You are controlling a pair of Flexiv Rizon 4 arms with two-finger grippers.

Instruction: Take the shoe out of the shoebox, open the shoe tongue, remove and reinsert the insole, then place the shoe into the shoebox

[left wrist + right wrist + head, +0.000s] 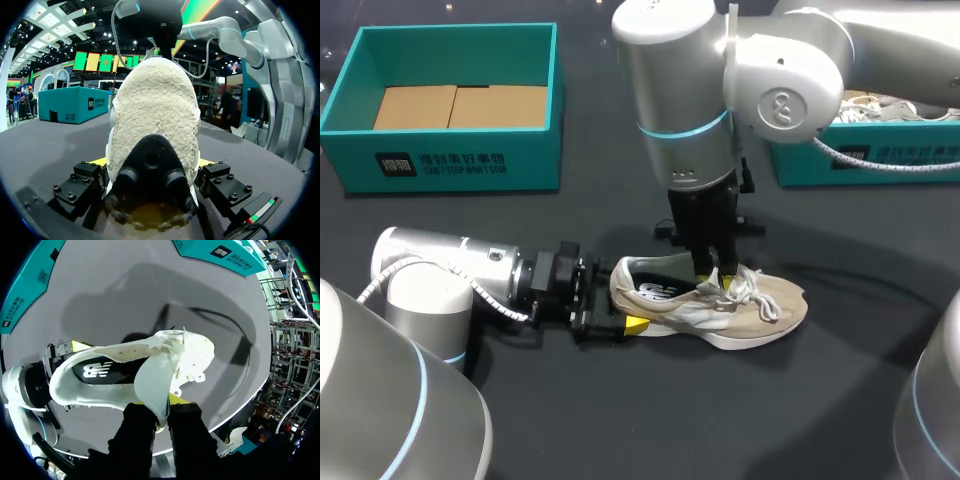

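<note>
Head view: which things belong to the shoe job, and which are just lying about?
Job: shoe, heel in left jaws; shoe tongue in right jaws; open shoebox.
Lying about: second box holding another shoe.

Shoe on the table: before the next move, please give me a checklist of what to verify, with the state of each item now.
1. The shoe is on the table, outside the left shoebox: ok.
2. The left gripper is shut on the heel from both sides: ok.
3. The right gripper is shut on the tongue: ok.
4. The insole lies in the shoe, opening uncovered: ok.
5. The laces are loose enough for the insole to pass: cannot tell.
6. The left shoebox is open: ok.
</note>
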